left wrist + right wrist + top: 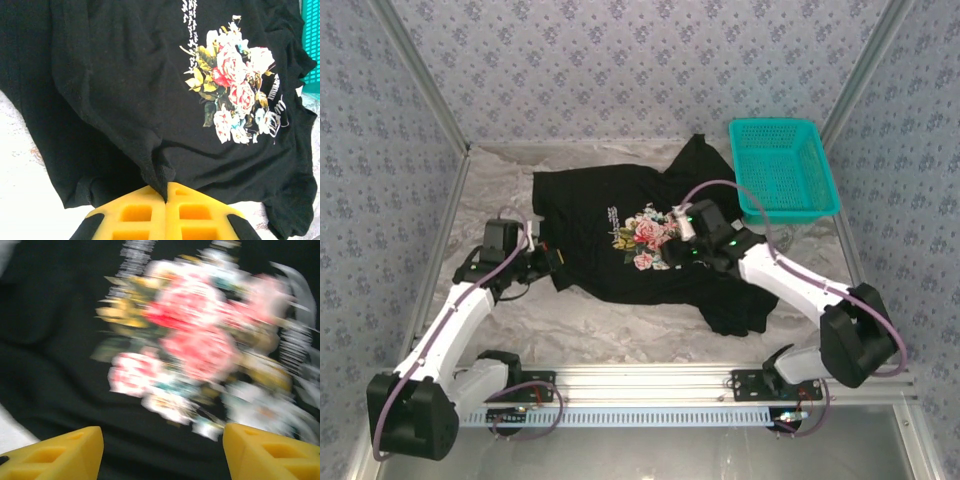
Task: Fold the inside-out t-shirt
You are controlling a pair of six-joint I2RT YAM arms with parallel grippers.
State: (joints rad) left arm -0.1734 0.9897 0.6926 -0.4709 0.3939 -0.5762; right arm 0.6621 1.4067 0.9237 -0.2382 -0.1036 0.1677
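The t-shirt (pixel 585 235) is seen spread out across the middle of the table (pixel 620 335), which is covered by a pale, wrinkled sheet. The black cloth is laid with its floral print (pixel 645 235) facing up, and white lettering (pixel 612 215) is seen just beside the flowers. One part of the cloth is stretched towards the far right, where the teal basket (pixel 785 170) is placed; from above the cloth is seen to end just beside the basket's near left corner, though whether the two touch cannot be told. The near right corner of the t-shirt is bunched on the table by the right arm. The left gripper (pixel 552 260) is set at the shirt's left edge. In the left wrist view the left gripper (pixel 166 192) is pressed together, and a small ridge of black cloth is pinched between its yellow fingers (pixel 135 212), with folds drawn from that point up across the t-shirt (pixel 110 100). The right gripper (pixel 675 240) is held over the print, near the middle of the garment. In the blurred right wrist view the right gripper (pixel 162 440) is spread wide, its two yellow fingers (pixel 65 452) are set well apart, and nothing is gripped between them; the print (pixel 200 345) is seen beyond the gap.
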